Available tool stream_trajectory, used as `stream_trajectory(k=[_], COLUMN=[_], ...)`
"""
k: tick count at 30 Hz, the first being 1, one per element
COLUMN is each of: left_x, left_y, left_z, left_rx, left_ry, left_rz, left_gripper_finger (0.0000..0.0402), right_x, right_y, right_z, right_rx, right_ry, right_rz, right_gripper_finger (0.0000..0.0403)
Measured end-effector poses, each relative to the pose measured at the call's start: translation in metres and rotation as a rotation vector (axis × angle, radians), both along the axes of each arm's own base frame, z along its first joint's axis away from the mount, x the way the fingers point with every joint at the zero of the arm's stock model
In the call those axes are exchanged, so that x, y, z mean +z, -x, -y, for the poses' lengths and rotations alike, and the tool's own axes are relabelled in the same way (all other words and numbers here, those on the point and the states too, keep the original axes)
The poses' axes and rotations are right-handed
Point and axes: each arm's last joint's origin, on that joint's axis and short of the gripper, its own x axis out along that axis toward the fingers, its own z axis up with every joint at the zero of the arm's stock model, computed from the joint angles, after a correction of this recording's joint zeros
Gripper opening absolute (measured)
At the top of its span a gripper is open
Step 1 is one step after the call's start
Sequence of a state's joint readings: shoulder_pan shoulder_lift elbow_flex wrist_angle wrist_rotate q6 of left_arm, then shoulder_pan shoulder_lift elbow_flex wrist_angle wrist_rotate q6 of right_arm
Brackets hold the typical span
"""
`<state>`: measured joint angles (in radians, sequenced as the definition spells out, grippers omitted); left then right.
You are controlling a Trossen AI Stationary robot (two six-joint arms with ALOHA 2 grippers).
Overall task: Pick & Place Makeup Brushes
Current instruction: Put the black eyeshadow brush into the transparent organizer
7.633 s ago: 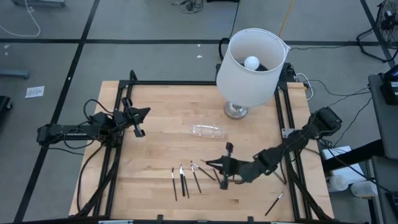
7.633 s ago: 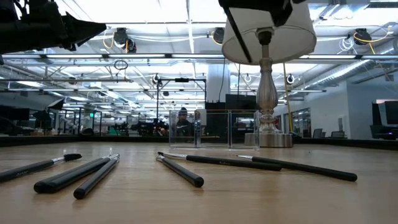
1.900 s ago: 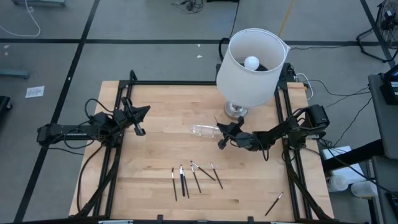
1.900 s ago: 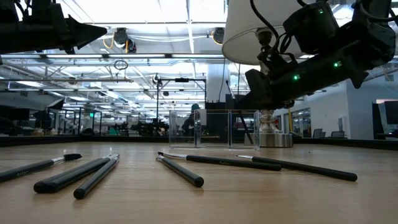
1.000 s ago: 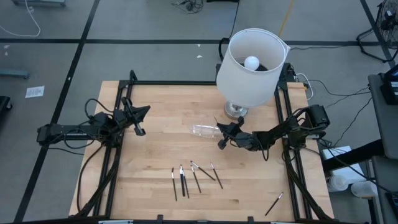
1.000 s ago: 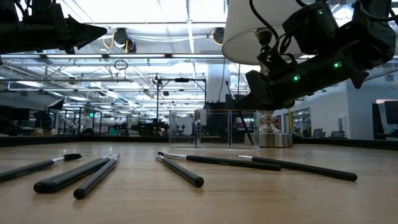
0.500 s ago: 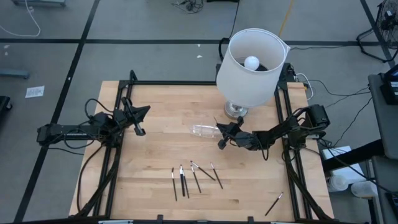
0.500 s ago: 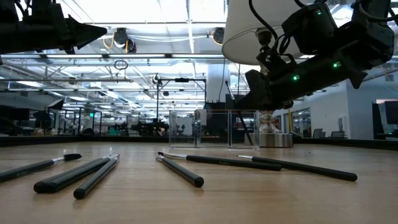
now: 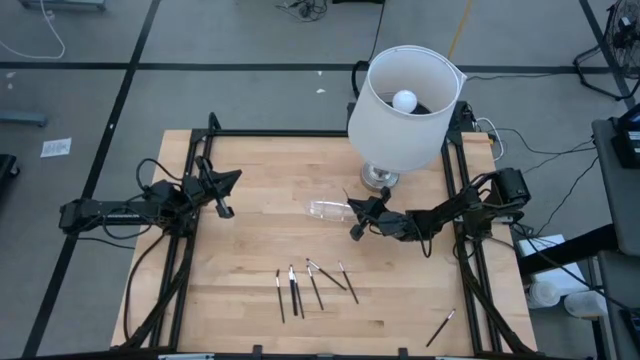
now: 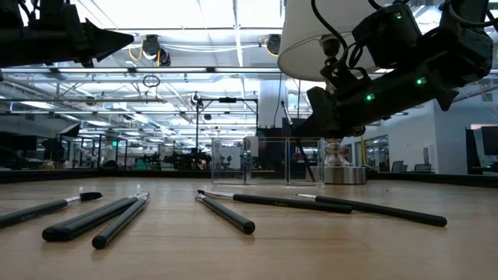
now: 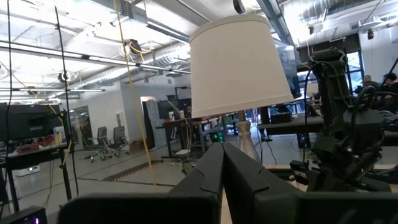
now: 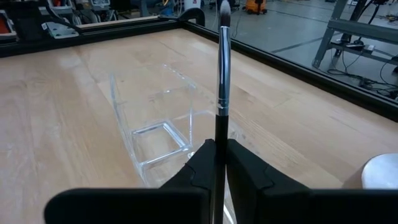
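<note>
With our right pincer (image 12: 216, 163) clamped on one makeup brush (image 12: 221, 74) just beside the clear box (image 12: 155, 118), we should line its handle over the opening before releasing, while our left pincer (image 9: 224, 208) waits closed, other brushes (image 9: 312, 284) lying on the tabletop (image 9: 250, 250).

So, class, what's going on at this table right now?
The right gripper is shut on a makeup brush, holding it in the air beside the clear container lying near the lamp. The brush is not in the container yet. Six more brushes lie together on the wooden table towards its front edge, and one stray brush lies by the front right corner. The left gripper waits shut over the table's left side, holding nothing.
</note>
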<state>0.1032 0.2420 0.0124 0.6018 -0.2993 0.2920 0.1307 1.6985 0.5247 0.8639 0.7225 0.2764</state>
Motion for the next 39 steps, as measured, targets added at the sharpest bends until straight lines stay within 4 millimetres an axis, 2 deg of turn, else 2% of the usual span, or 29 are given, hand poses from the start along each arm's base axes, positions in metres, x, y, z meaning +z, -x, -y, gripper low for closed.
stream_trajectory(k=[35, 39], left_x=[0.0000, 0.0000], left_y=[0.0000, 0.0000], left_z=[0.0000, 0.0000], left_rx=[0.000, 0.000], left_ry=[0.000, 0.000], left_rz=[0.000, 0.000], left_gripper_finger=[0.0017, 0.0017], right_x=[-0.0004, -0.0004], right_y=[-0.0002, -0.0001], right_z=[-0.0004, -0.0004], right_rx=[0.011, 0.011], right_ry=[-0.028, -0.028], right_rz=[0.012, 0.011], right_gripper_finger=[0.0025, 0.0035])
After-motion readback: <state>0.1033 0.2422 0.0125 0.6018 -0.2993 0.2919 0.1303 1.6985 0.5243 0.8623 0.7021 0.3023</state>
